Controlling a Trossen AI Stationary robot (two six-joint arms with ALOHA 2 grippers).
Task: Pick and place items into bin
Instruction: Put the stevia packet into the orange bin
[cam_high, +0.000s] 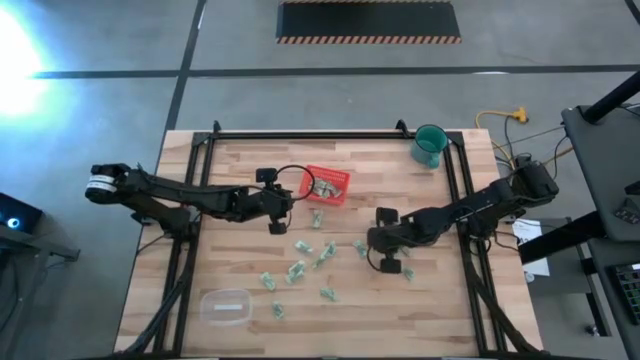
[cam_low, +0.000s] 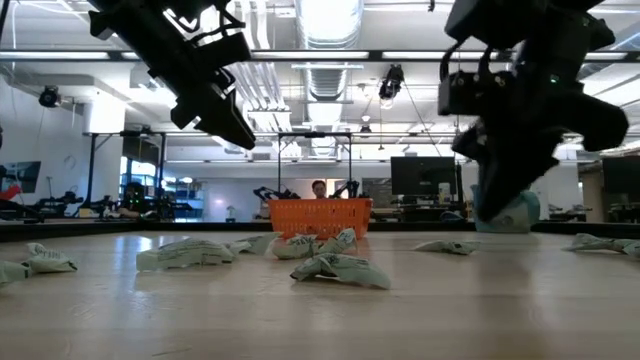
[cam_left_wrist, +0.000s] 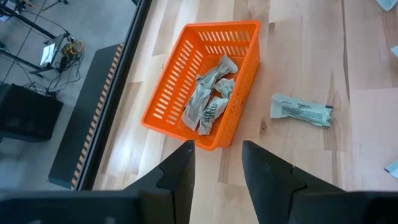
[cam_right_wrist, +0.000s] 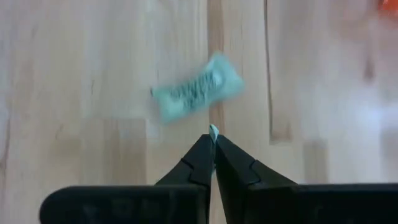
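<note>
The bin is a small red slotted tray with several crumpled wrappers in it. Several pale-green and white wrappers lie scattered on the wooden table. My left gripper hovers open and empty just left of the tray's near corner; one wrapper lies beside the tray. My right gripper is shut, raised above the right part of the scattered pieces. A blurred wrapper shows just beyond its tips. My right gripper pinches a thin pale-green sliver between its two fingertips, pointing down from above. Whether that sliver belongs to the blurred wrapper beyond the tips, I cannot tell.
A teal cup stands at the far right corner of the table. A clear rounded container sits near the near left edge. Black frame rails run along both table sides. A person sits far behind the table.
</note>
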